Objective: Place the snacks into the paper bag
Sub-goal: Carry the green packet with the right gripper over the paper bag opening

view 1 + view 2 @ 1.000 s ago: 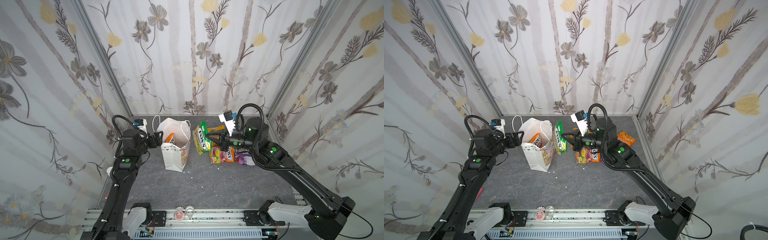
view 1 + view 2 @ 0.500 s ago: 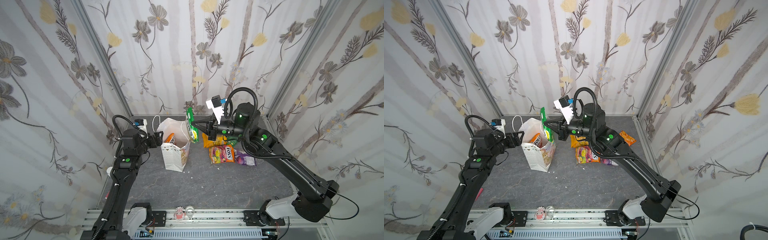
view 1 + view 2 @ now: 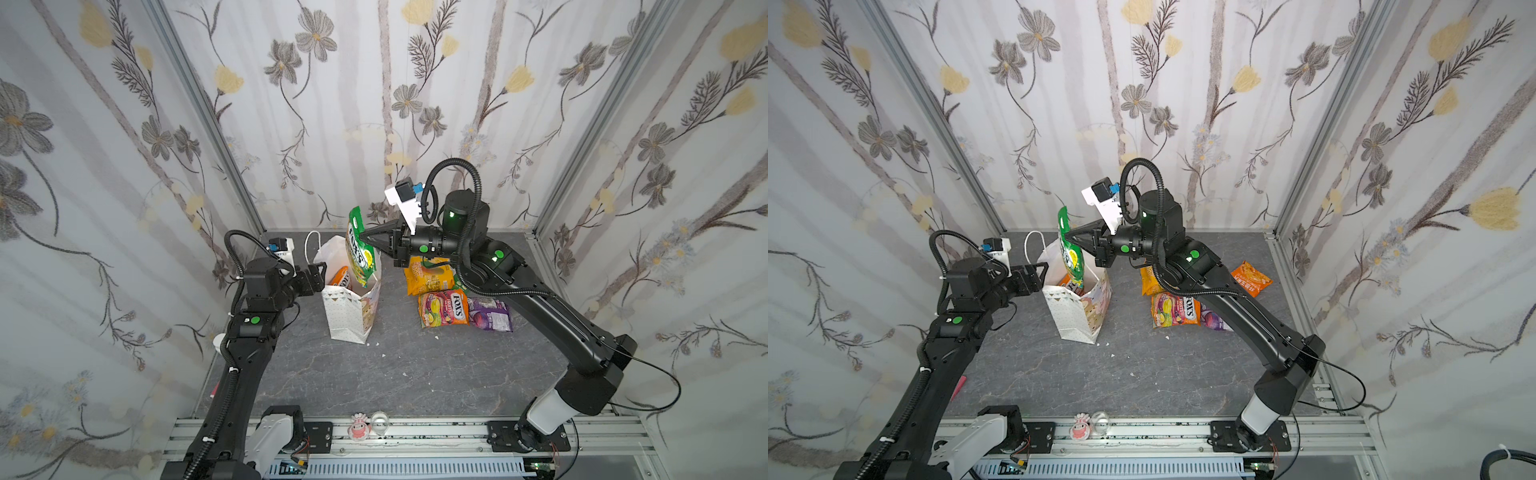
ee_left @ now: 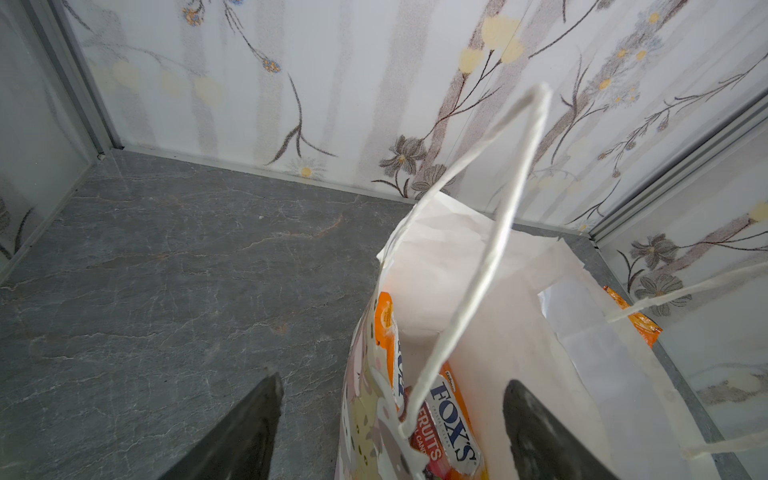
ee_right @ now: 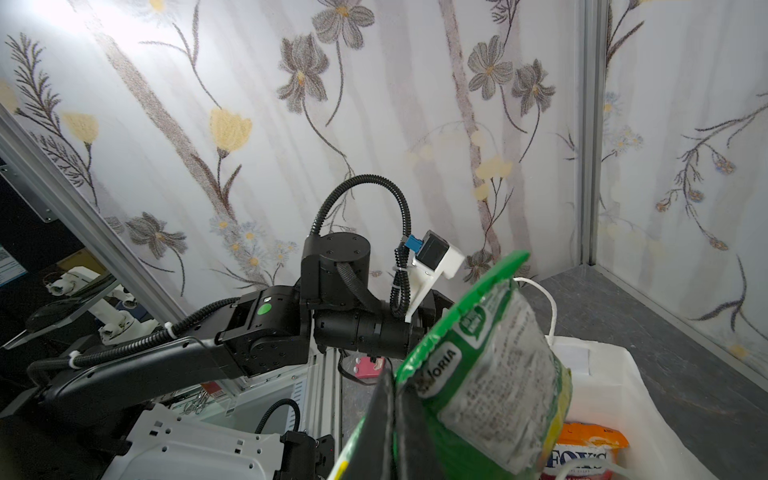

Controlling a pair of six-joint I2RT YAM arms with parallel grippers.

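Observation:
The white paper bag (image 3: 348, 309) (image 3: 1074, 311) stands open left of centre. Over its mouth my right gripper (image 3: 365, 239) (image 3: 1068, 240) is shut on a green FOX'S snack packet (image 3: 357, 253) (image 3: 1070, 254) (image 5: 494, 365), which hangs with its lower end inside the rim. An orange FOX'S packet (image 4: 446, 415) (image 3: 341, 277) lies in the bag. My left gripper (image 3: 316, 277) (image 4: 390, 428) is open at the bag's left rim, with the printed wall between its fingers. On the table lie a yellow-orange packet (image 3: 430, 280), a pink FOX'S packet (image 3: 444, 308), a purple one (image 3: 491, 314) and an orange chip bag (image 3: 1251, 278).
Flowered walls close in the grey table (image 3: 407, 374) at the back and on both sides. A small pink figure (image 3: 359, 428) and a clear cup (image 3: 379, 423) sit on the front rail. The bag's cord handle (image 4: 490, 257) arches in front of my left wrist camera.
My right gripper has carried the green packet up from the snack pile and leftward, over the bag's mouth. My left arm and the bag have stayed put.

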